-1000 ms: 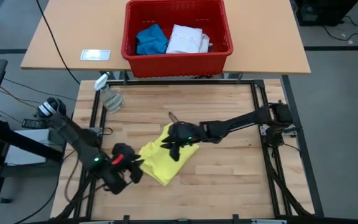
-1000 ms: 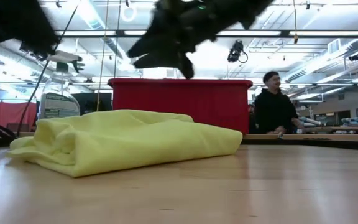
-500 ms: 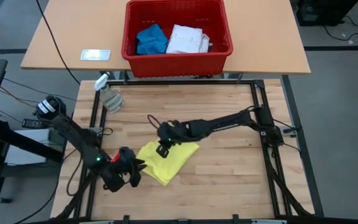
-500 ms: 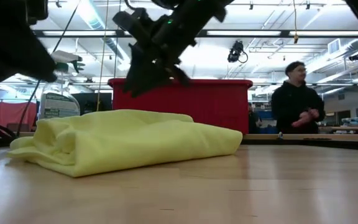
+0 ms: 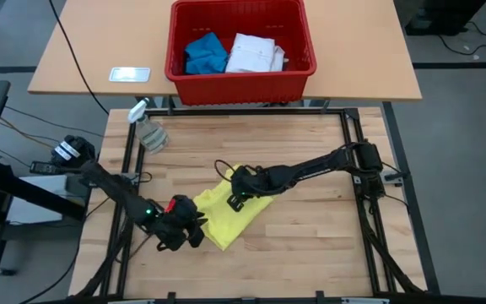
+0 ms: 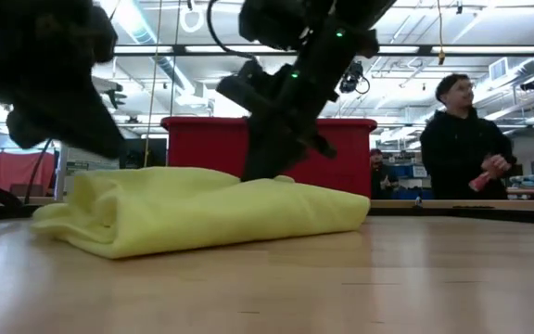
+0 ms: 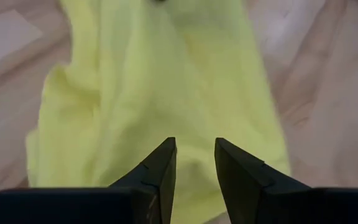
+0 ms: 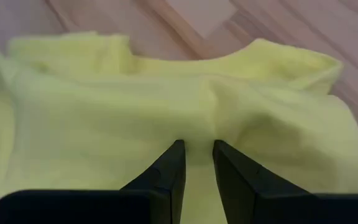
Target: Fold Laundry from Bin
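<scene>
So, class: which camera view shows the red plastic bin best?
The high view: the red plastic bin shows whole, with blue and white cloth inside. The low view shows only its side wall; the wrist views miss it.

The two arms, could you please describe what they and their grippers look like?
Both arms are dark, slim and jointed. The left gripper has a red patch and a green light behind it; the right gripper has a thin black cable looping near it. Each ends in two dark wedge-shaped fingers.

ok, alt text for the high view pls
Overhead: both arms meet at a folded yellow T-shirt on the wooden table, right gripper on its top, left gripper at its left edge. Behind, a red bin holds blue and white laundry.
</scene>
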Motion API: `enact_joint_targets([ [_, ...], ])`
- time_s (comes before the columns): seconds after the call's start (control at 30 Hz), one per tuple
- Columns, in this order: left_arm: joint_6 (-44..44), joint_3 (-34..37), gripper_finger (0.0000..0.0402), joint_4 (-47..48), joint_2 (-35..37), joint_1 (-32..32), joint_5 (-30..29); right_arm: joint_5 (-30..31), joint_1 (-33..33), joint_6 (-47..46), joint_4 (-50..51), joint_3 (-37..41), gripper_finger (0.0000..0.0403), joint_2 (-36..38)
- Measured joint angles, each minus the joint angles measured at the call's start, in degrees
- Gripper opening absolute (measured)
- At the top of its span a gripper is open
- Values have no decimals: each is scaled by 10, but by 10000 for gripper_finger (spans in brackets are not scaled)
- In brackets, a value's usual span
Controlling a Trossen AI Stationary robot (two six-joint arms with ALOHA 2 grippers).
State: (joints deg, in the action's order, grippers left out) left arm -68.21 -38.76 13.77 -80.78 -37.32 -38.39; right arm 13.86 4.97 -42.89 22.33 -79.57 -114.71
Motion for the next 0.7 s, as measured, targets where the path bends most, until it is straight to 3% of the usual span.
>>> enact_joint_targets([
  [0.23,-30,2,114,-4,-63,24,47,-15,-31,53,-53,46,93,39],
  [0.4,-53,1,114,-13,-99,44,95,-73,-76,111,-96,48,93,39],
  [0.7,-133,1,114,-17,-108,44,95,-161,-111,170,-135,48,93,41],
])
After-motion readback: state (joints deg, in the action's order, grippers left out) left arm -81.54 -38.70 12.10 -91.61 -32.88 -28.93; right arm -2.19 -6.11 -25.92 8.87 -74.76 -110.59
